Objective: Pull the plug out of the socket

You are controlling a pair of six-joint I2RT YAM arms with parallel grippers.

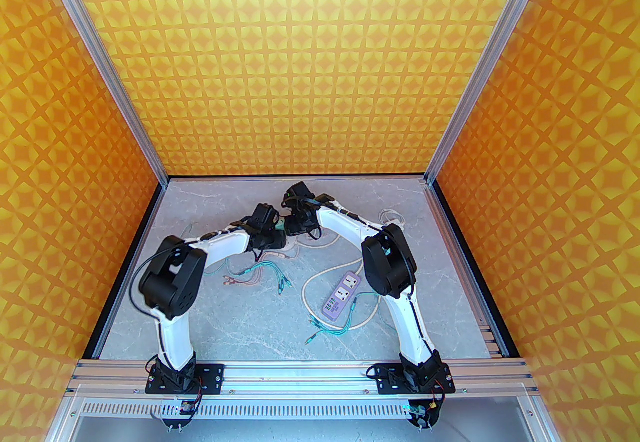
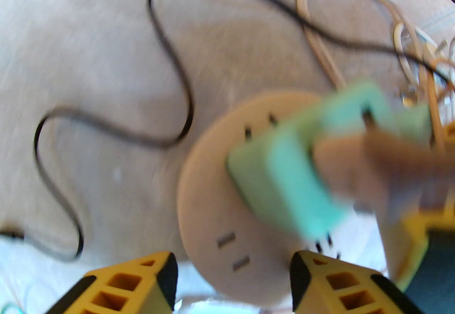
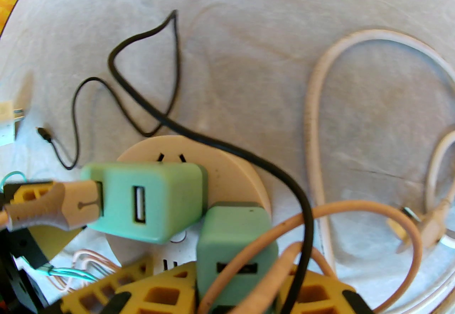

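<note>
Green charger plug (image 3: pixel 231 234) stands at the near edge of the round beige socket (image 3: pixel 234 181), with one yellow finger of the right gripper (image 3: pixel 231 270) on each side of it. The right claw is clamped on this plug's body. Whether its prongs are still seated in the socket is hidden by the plug and the cables crossing it. A second green charger plug (image 3: pixel 167 199) sits over the left part of the same socket, tilted. A tan USB connector (image 3: pixel 46 206) is pushed into one of its two ports and the other port is bare. I cannot tell whether this plug is fully in. A black cable (image 3: pixel 249 158) runs across the socket's top and down past the gripped plug, where tan leads loop over it. A cream cord (image 3: pixel 312 110) curves over the table to the right, apart from the socket. In the blurred left wrist view, the left gripper (image 2: pixel 233 266) has its fingers spread apart, with the socket's near rim lying in the gap. Whether the fingertips touch the rim I cannot tell. From above, both wrists meet over the far middle of the grey marble-look table (image 1: pixel 240 320). A purple and white power strip (image 1: pixel 344 296) lies well apart from them, near the right arm.
</note>
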